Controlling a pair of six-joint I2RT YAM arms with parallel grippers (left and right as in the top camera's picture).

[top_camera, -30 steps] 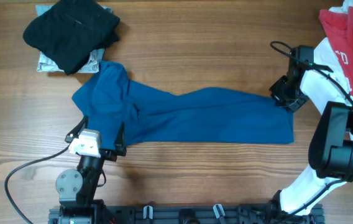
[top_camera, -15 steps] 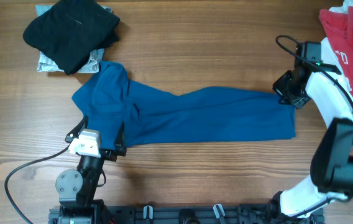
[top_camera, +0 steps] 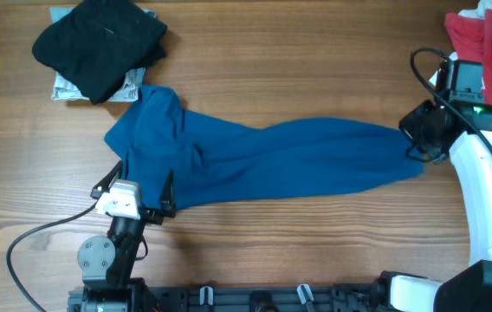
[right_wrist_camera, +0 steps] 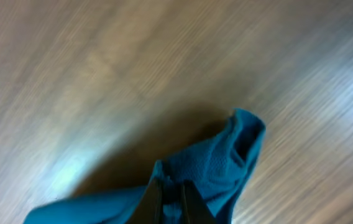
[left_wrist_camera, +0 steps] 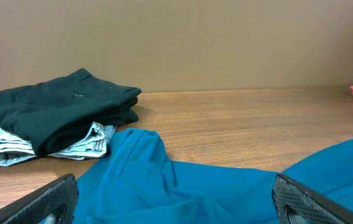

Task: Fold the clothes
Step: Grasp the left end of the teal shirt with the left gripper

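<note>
The royal-blue shirt (top_camera: 263,160) lies stretched across the middle of the table, bunched at its left end. My right gripper (top_camera: 417,139) is shut on the shirt's right end and holds it lifted; in the right wrist view the fingers (right_wrist_camera: 169,198) pinch a bunch of blue fabric (right_wrist_camera: 226,158) above the wood. My left gripper (top_camera: 133,184) is open at the shirt's lower left edge. In the left wrist view its fingers (left_wrist_camera: 173,202) stand wide apart with the blue fabric (left_wrist_camera: 183,186) lying between them.
A folded black garment (top_camera: 99,42) lies on a light folded one (top_camera: 64,85) at the back left; both show in the left wrist view (left_wrist_camera: 58,115). A red-and-white garment (top_camera: 488,52) sits at the back right corner, just behind the right arm.
My right gripper has moved to the right, pulling the shirt's right end with it. The shirt is drawn out longer and narrower. The left arm has not moved.
</note>
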